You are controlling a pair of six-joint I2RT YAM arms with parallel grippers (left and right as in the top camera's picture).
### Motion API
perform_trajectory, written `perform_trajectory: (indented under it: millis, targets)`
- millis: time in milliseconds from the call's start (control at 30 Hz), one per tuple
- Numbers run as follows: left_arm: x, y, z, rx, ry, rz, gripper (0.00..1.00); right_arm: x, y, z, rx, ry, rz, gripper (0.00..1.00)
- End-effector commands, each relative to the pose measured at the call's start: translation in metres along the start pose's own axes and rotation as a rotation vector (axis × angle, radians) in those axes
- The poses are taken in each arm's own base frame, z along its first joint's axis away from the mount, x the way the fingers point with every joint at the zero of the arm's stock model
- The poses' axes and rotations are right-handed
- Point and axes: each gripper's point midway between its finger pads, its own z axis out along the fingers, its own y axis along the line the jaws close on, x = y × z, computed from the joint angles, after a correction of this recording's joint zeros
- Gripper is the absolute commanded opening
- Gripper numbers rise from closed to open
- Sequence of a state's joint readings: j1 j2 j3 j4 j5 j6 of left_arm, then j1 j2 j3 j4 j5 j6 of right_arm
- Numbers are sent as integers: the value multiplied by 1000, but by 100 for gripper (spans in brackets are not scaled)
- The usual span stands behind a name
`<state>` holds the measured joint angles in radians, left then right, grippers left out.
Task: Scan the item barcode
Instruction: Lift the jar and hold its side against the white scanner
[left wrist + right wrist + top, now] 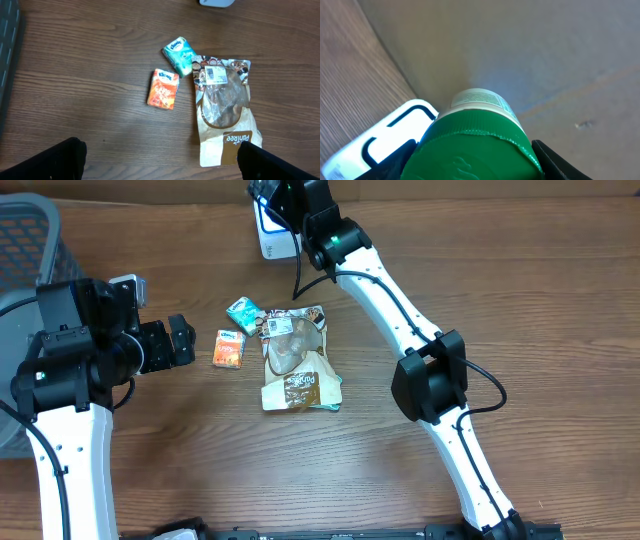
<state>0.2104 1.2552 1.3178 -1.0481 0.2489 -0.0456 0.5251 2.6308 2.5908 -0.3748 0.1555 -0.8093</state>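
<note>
A wood-grain table (520, 270) lies bare along its right side and near edge. A grey basket (20, 240) crowds the left edge and a white scanner (275, 242) sits at the far edge. In the centre lie an orange tissue pack (229, 349), a teal tissue pack (243, 314) and a brown snack bag (296, 360); the teal pack touches the bag's top corner and the orange pack lies just apart.

The right arm stretches diagonally from the near edge to the far edge, its right gripper (288, 195) above the scanner. The left gripper (181, 342) hovers high at the left, aimed at the central cluster, its fingers (50, 160) spread wide with nothing between them.

Only the right wrist view shows the load: a green-capped bottle (475, 145) clamped between the dark fingers, its white label facing away, the scanner just beside and below it. The left wrist view best shows the printed sticker on the bag.
</note>
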Motion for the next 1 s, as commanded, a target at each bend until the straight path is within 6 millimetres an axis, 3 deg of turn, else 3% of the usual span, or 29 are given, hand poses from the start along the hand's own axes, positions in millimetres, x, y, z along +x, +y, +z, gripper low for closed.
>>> perform_trajectory:
  millis: [0,300,567,967]
  targets:
    - [-4,1,-3,-7,-13,8,100,-11,-11,-3,29,-38,-161,36]
    - [-4,1,-3,-7,-13,8,99,-21,-12,-2,33,-100,-165,35]
    - [-4,1,-3,-7,-13,8,100,-8,1,9,35,-99,-315,36]
    - [-4,1,-3,-7,-13,8,100,-5,-4,11,55,-109,-309,35]
